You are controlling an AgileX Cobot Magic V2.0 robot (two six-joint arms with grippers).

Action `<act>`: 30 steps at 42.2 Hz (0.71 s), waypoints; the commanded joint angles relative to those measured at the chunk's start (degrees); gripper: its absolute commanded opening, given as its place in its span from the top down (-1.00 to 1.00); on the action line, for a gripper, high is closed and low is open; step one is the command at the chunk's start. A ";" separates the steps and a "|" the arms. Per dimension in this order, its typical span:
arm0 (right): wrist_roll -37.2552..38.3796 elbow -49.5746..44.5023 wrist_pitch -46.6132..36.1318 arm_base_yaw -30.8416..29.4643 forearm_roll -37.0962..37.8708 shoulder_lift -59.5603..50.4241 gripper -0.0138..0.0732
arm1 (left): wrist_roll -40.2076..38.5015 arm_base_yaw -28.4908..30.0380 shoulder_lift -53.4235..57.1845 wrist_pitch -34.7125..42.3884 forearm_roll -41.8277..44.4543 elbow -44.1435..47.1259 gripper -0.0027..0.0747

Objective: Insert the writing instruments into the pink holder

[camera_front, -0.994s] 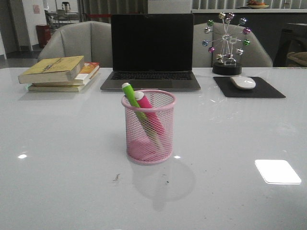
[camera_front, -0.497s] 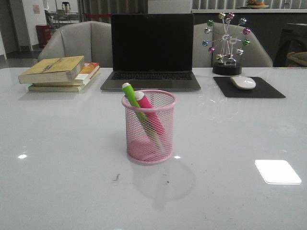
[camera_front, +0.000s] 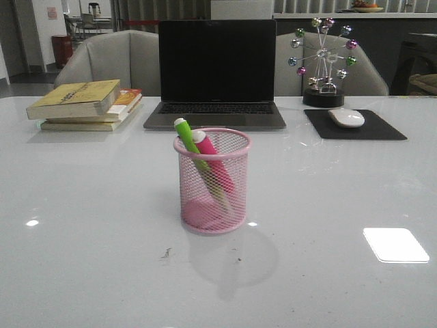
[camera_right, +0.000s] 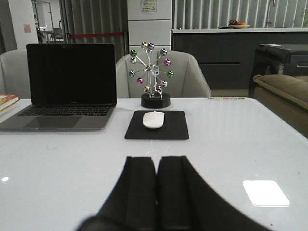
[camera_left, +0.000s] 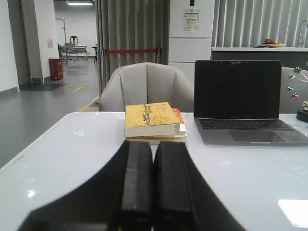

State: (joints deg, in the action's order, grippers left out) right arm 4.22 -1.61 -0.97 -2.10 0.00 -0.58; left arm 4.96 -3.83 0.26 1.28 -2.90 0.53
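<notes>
The pink holder (camera_front: 212, 198) stands upright in the middle of the white table in the front view. Inside it lean the lime green pen (camera_front: 189, 145) and the magenta pink pen (camera_front: 209, 152), their ends poking above the rim toward the left. Neither arm shows in the front view. My left gripper (camera_left: 153, 144) is shut with nothing between its black fingers, well above the table in front of the books. My right gripper (camera_right: 157, 160) is also shut and empty, in front of the mouse pad. The holder and pens are out of both wrist views.
A stack of books (camera_front: 85, 104) lies at the back left, a black laptop (camera_front: 216, 75) at the back centre, a mouse (camera_front: 347, 117) on a black pad (camera_front: 354, 125) and a ball-wheel ornament (camera_front: 322, 61) at the back right. Chairs stand behind the table.
</notes>
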 commanded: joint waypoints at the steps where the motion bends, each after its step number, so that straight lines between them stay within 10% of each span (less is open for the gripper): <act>1: 0.97 0.68 -5.77 -0.33 0.55 -1.24 0.55 | 0.03 -0.39 0.96 4.89 -0.46 -0.09 0.69; 30: -1.44 0.68 -5.29 1.92 0.58 -1.24 0.55 | 0.03 -0.39 0.96 4.89 -0.46 -0.09 0.69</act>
State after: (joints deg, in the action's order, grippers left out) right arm 3.42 -1.61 -1.11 -0.13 0.00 -0.58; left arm 4.96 -3.83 0.26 1.28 -2.90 0.53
